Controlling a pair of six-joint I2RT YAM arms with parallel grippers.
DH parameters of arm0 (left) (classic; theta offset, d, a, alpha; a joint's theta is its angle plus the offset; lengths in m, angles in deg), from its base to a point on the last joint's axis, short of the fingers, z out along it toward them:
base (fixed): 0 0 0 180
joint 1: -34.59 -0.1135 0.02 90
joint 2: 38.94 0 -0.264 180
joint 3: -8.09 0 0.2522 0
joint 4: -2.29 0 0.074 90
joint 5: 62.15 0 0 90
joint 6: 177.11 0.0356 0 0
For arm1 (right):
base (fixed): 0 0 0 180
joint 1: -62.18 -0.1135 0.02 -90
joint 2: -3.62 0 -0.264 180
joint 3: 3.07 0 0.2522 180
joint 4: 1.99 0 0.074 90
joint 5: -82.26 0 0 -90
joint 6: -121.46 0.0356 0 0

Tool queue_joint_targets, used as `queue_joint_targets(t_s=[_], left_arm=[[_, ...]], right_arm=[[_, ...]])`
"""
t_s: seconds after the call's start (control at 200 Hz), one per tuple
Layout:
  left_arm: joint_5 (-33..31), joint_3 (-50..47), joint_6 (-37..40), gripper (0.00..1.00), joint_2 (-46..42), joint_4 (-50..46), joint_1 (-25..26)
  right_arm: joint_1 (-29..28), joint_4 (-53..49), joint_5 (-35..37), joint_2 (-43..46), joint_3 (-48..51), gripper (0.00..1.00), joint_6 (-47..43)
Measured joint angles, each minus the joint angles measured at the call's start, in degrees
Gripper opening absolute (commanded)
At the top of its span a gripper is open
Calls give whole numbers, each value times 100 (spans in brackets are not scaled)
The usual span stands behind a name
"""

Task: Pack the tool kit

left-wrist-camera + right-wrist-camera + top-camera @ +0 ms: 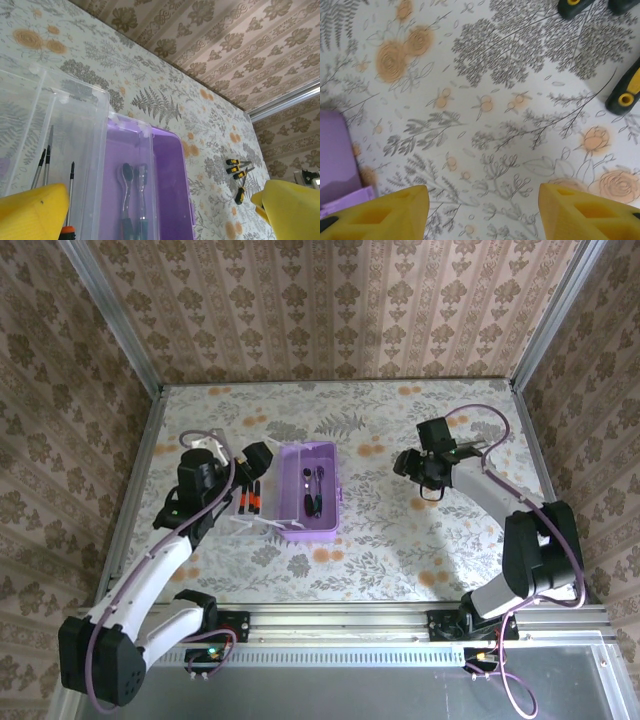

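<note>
The purple box [310,490] is seen standing open at the middle of the flower-patterned surface [400,540], somewhat left of centre. Its clear lid [248,508] is laid flat just beside it on the left, touching the box along its left edge. Two dark-handled tools [134,192] are laid side by side in the box, lengthwise. Slim screwdrivers [45,165] are seen at the clear lid, with black and orange handles; whether they lie on it or under it cannot be told.

The left gripper [256,458] is held above the far end of the lid and the left edge of the box. In the left wrist view the left gripper [160,217] is spread wide, with nothing grasped between its yellow fingertips [30,212].

The right gripper [415,465] is held over bare surface to the right of the box, well apart from it. In the right wrist view its yellow fingertips [385,212] are parted and nothing but the patterned surface is seen between them, so it is released.

Screwdrivers [237,172] with black and yellow handles are left lying on the surface to the right of the box; their handle ends [625,95] are seen just beyond the right gripper, not touched by it.
</note>
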Motion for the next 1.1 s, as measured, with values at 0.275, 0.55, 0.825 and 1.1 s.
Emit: queue_joint_targets(t_s=[0.275, 0.55, 0.825, 1.1], left_arm=[[24, 0, -46, 100, 369, 254, 74], [76, 0, -66, 100, 466, 297, 74], [190, -142, -260, 100, 610, 461, 74], [264, -164, -319, 100, 632, 466, 74]], right_arm=[[339, -92, 111, -592, -295, 63, -116], [586, -201, 118, -887, -437, 63, -136], [723, -264, 118, -1226, -741, 63, -136], [918, -413, 236, -1515, -988, 59, -129]])
